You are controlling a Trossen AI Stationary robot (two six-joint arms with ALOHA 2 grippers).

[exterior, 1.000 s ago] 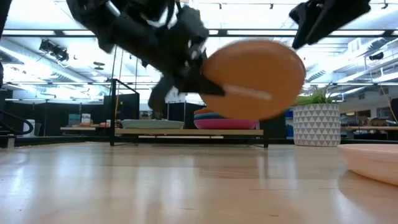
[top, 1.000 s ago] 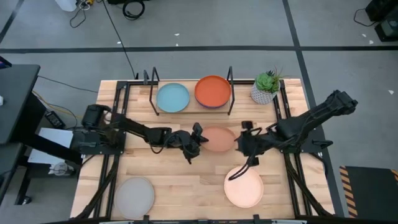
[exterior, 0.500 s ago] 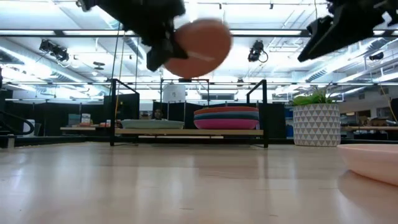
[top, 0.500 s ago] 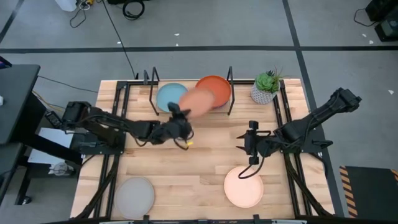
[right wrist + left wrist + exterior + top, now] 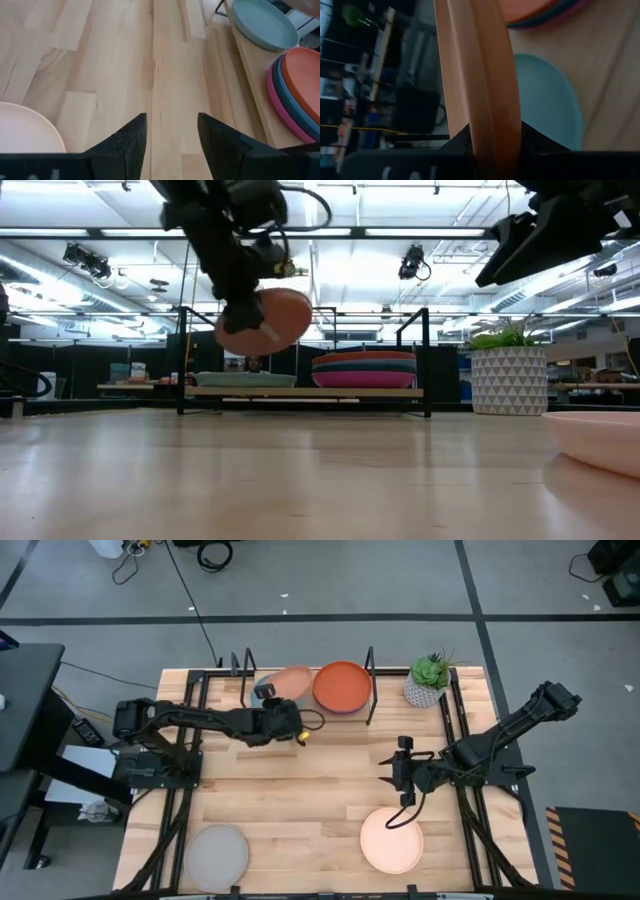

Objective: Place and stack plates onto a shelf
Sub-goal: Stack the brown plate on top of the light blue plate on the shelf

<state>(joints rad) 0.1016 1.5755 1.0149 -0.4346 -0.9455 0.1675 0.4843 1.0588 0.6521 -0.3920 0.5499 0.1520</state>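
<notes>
My left gripper (image 5: pixel 281 712) is shut on a brown plate (image 5: pixel 293 680), carried in the air over the left half of the shelf (image 5: pixel 300 392). A light teal plate (image 5: pixel 551 105) lies on the shelf board beneath it. On the shelf's right half is a stack of plates topped by an orange one (image 5: pixel 342 686). My right gripper (image 5: pixel 172 135) is open and hovers over bare table, on the far side of a cream plate (image 5: pixel 392 840). A grey plate (image 5: pixel 216 855) rests flat near the table's near left corner. My left gripper pinches the brown plate's rim (image 5: pixel 492 131) on its near side between the two fingers (image 5: pixel 456 144). The fingers come slanting from the table's left and near side. The plate is lifted clear and tilted (image 5: pixel 268 320), above the light teal plate.
A small potted plant (image 5: pixel 428 680) stands to the right of the shelf near the far right corner. Black wire uprights (image 5: pixel 370 665) rise at the shelf's ends. Bare wood lies between the shelf and the two plates by the near edge.
My left gripper has carried the brown plate from the table's middle toward the far edge and left, to a spot over the shelf's left half, and raised it a little. The plate has stayed tilted in the hold.
</notes>
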